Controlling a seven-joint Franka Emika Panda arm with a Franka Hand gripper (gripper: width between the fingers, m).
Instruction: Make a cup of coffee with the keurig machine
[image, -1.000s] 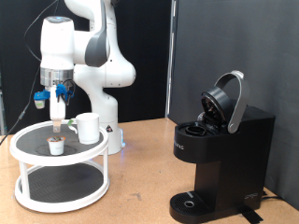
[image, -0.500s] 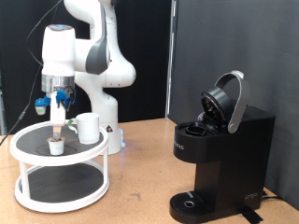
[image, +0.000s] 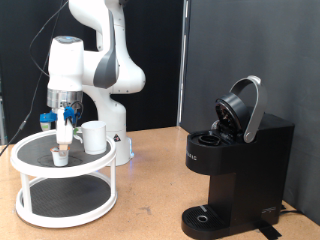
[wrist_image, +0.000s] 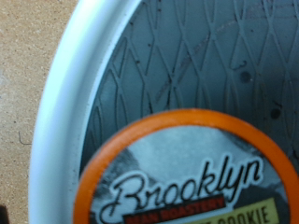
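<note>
1. The arm has come down a little since the frame before, and the claw (image: 64, 134) now has its fingertips down around the pod's rim.
2. I cannot tell if the claw is apart or together.
3. The counter (image: 150, 190) is brown wood, and the wall behind is dark on the exterior view's right.
4. A white round stand (image: 64, 180) with two shelves sits on the counter at the exterior view's left.
5. The cup (image: 94, 137) stands on the top shelf, just beside the pod.
6. The keurig (image: 235, 170) is well apart, at the exterior view's right, with its lid up.
7. In the wrist view, the pod's orange-rimmed top (wrist_image: 192, 191) reads "Brooklyn" and takes up the lower part of the frame, lying on the gray mat (wrist_image: 196, 61) inside the stand's white rim.
</note>
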